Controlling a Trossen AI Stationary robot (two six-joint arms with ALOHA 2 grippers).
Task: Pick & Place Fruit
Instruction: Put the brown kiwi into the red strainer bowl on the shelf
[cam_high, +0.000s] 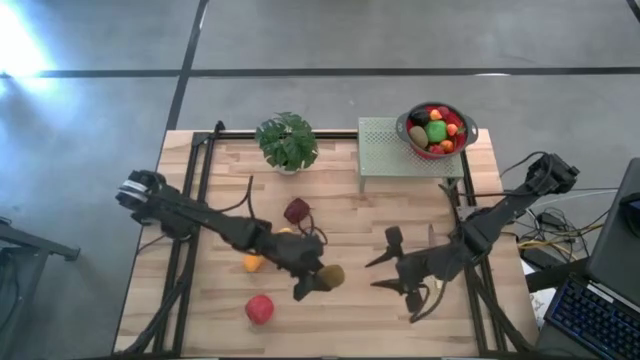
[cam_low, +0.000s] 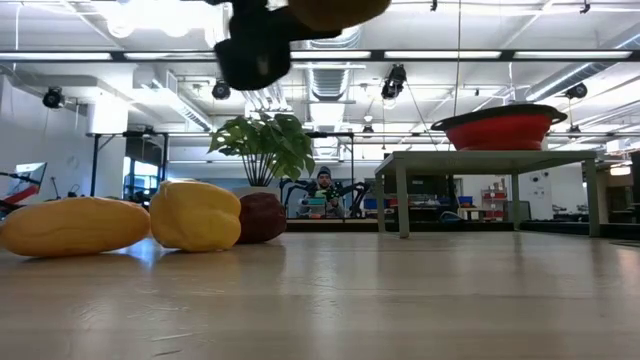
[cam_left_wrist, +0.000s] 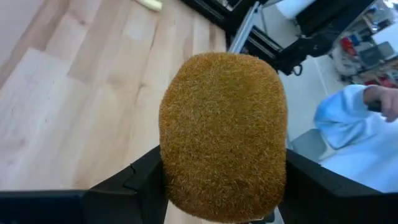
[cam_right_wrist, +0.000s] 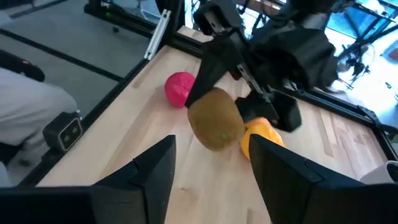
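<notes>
My left gripper is shut on a brown fuzzy kiwi above the table's middle, toward the near edge. The kiwi fills the left wrist view and shows in the right wrist view. My right gripper is open and empty just right of the kiwi, its fingers pointing at it. On the table lie a maroon fruit, a yellow fruit, an orange fruit and a red fruit. A red bowl holds several fruits. My left gripper pinches the kiwi's two opposite sides between its two fingers. The fingers come slanting down from the table's left. The kiwi is lifted clear of the table, as the low view shows.
The bowl stands on a small pale-green raised stand at the far right. A potted plant stands at the far middle. A person in a pale sleeve is beyond the table. Bare wood lies near the front right.
</notes>
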